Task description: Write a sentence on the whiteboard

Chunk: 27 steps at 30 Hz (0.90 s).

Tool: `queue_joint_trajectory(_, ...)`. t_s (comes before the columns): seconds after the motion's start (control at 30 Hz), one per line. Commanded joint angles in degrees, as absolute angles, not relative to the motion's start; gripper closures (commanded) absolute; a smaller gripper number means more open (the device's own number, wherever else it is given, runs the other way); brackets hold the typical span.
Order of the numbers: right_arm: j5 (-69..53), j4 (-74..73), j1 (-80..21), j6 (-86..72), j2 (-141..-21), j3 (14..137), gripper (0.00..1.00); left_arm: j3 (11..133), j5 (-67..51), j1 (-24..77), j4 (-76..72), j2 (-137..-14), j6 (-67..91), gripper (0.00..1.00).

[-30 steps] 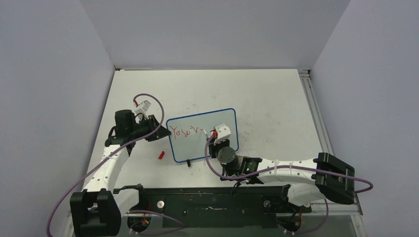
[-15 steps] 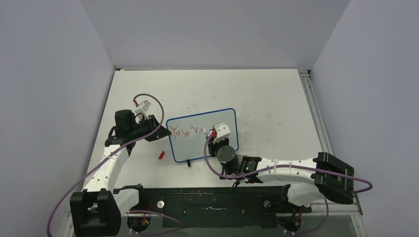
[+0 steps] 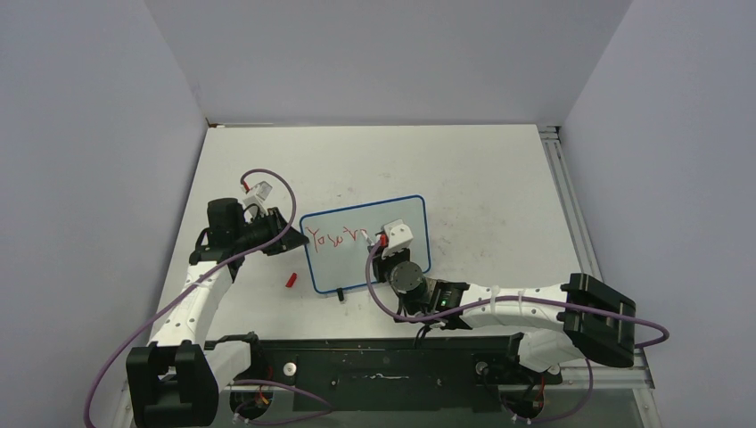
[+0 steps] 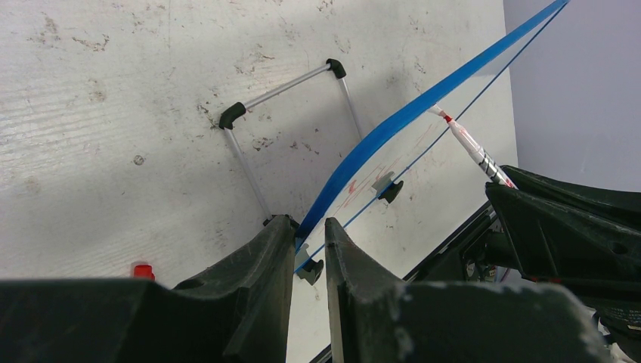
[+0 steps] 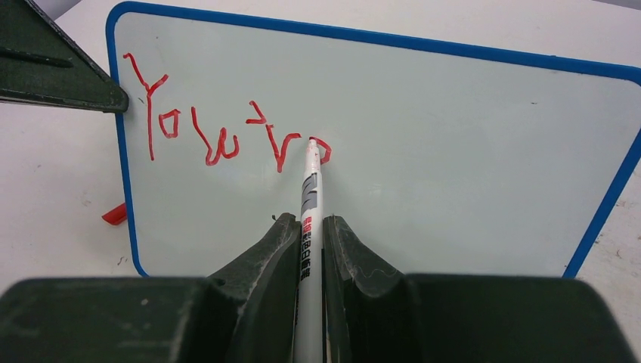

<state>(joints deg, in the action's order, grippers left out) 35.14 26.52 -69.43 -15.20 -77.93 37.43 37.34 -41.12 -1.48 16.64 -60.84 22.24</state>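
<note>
Clamps a marker (image 5: 310,170) in the right tool (image 5: 308,221), tip touching the whiteboard (image 5: 469,166) at the end of the red sentence (image 5: 219,144). Pinches its blue edge in the left tool (image 4: 308,227), at the board's left side.

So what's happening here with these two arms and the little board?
The right gripper grips a white marker pen, its red tip against the small blue-framed glossy whiteboard, partway through red handwritten lettering that reads roughly "You're" so far. The left gripper clamps the board's edge, holding it propped up. A small red cap lies on the white table beside it.
</note>
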Motion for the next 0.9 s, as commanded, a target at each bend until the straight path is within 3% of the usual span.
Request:
queue_joint_trajectory(0.0, 35.1, 27.1, -69.5, -16.5, -78.9, 37.5, 0.95, 39.1, -43.1, -1.0, 14.8, -60.7, 22.0, 0.8)
queue_joint_trajectory(0.87, 40.0, 23.2, -71.5, -19.9, -75.7, 33.9, 0.95, 39.2, -42.8, -1.0, 14.9, -60.5, 22.0, 0.8)
